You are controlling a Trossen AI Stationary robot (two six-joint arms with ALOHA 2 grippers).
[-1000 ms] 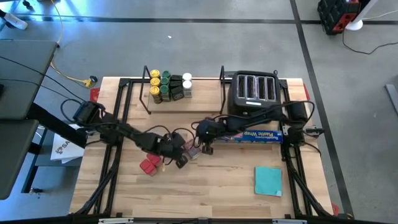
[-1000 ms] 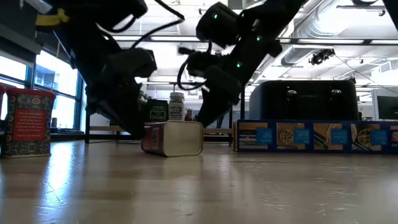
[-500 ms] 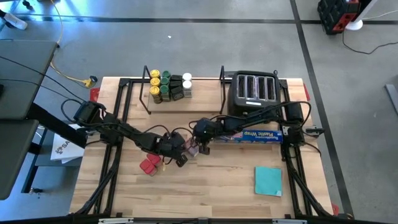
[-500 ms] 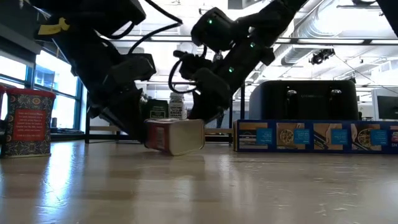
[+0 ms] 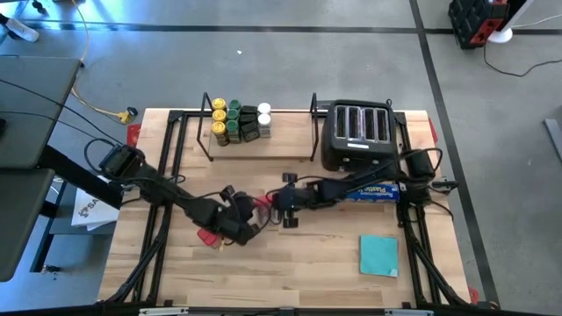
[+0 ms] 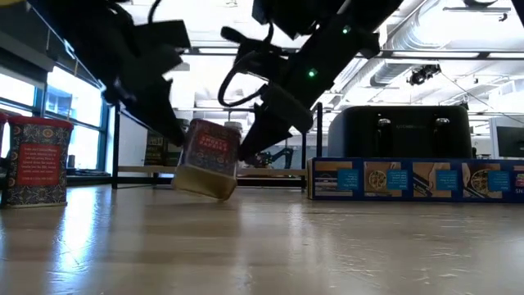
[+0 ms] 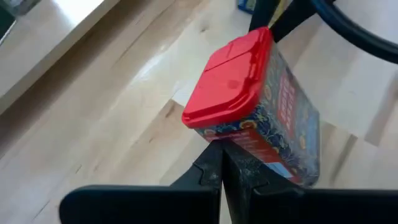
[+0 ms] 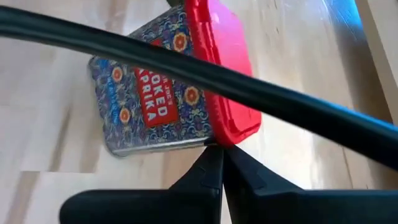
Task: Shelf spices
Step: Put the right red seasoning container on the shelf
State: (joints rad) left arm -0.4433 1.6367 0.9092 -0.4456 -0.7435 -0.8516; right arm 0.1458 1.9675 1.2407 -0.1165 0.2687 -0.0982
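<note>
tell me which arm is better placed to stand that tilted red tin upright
Likely both together. The red tin is tipped up on one edge between the shut left gripper and shut right gripper, each pressing a side. The right gripper sits lower against it, so it seems better placed to push it upright.

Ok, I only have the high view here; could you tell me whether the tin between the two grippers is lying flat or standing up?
Observer: Neither. In the low view the red-lidded tin is tilted, leaning over on its lower edge.
Operator: Thank you. Is either gripper clamped on it?
Observer: No. The left gripper and the right gripper are both shut, with their tips against the tin from opposite sides.
Operator: And which spice is it, please?
Observer: In the right wrist view, the label reads "Smoked Paprika".
</note>
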